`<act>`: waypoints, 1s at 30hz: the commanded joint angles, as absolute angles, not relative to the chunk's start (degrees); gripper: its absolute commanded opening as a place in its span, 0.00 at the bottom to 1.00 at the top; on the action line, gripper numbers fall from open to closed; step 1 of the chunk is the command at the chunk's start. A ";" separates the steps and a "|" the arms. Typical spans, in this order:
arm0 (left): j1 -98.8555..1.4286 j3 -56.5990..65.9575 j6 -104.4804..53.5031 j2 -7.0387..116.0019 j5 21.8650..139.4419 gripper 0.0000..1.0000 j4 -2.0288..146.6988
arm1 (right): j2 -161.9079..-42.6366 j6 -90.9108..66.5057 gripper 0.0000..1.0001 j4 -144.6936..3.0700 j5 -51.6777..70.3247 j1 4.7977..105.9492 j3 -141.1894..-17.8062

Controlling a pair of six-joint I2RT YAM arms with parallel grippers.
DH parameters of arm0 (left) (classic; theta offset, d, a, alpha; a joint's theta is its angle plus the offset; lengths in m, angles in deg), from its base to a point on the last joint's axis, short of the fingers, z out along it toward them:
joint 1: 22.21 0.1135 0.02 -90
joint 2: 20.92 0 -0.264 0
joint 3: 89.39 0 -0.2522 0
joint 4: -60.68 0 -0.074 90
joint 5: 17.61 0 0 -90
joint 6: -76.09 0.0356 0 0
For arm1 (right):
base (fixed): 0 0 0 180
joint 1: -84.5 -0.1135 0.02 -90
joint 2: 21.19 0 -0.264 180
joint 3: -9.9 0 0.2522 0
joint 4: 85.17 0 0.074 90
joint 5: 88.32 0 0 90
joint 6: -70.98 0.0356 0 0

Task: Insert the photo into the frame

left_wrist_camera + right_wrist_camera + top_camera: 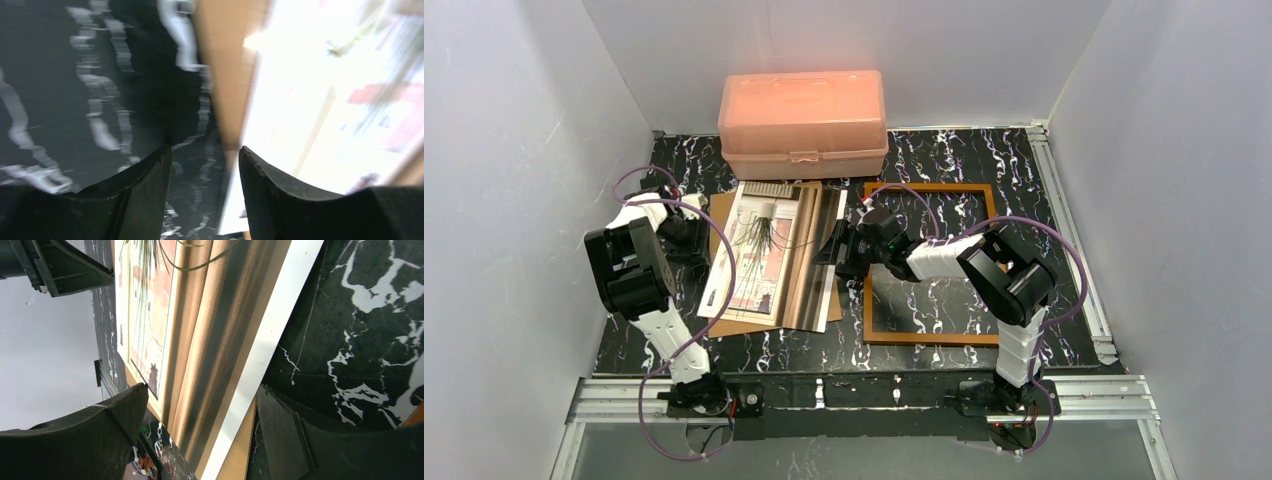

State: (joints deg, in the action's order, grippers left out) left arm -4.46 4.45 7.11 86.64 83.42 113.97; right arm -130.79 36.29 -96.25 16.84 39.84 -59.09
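The photo [774, 255] lies face up on a brown backing board [739, 326], left of centre on the table. The frame [929, 337], a thin orange-brown border, lies flat to its right, showing only the marbled table inside. My left gripper [702, 235] is low at the photo's left edge. In the left wrist view it [205, 150] is open, with the edge of the photo [310, 100] and the board [225, 60] in the gap beside the right finger. My right gripper [836, 250] is at the photo's right edge, wide open [202, 387] over the photo's [200, 340] white border.
A pink translucent plastic box [802, 122] stands at the back, just behind the photo. The table is black marbled, with white walls on three sides. A metal rail [1064, 230] runs along the right side. A corner of the frame [417, 415] shows in the right wrist view.
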 commanded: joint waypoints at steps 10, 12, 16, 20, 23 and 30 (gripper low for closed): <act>-6.66 4.49 5.47 86.41 103.27 0.50 124.98 | -134.59 35.74 0.88 -92.63 17.80 37.52 -56.43; -6.38 4.60 5.80 86.07 103.32 0.49 125.22 | -134.38 35.76 0.88 -92.57 17.78 37.56 -56.21; -5.71 4.66 6.21 85.65 103.33 0.48 125.66 | -133.60 35.74 0.88 -93.12 17.95 37.73 -56.19; -5.60 4.50 5.85 85.77 102.98 0.46 125.32 | -132.82 35.24 0.88 -93.95 19.87 38.09 -57.84; -5.61 4.87 4.98 85.80 100.35 0.43 123.40 | -131.89 34.18 0.88 -93.39 20.21 38.77 -59.49; -5.65 5.37 4.22 85.57 93.19 0.34 119.89 | -131.91 23.45 0.92 -77.22 12.01 43.20 -68.81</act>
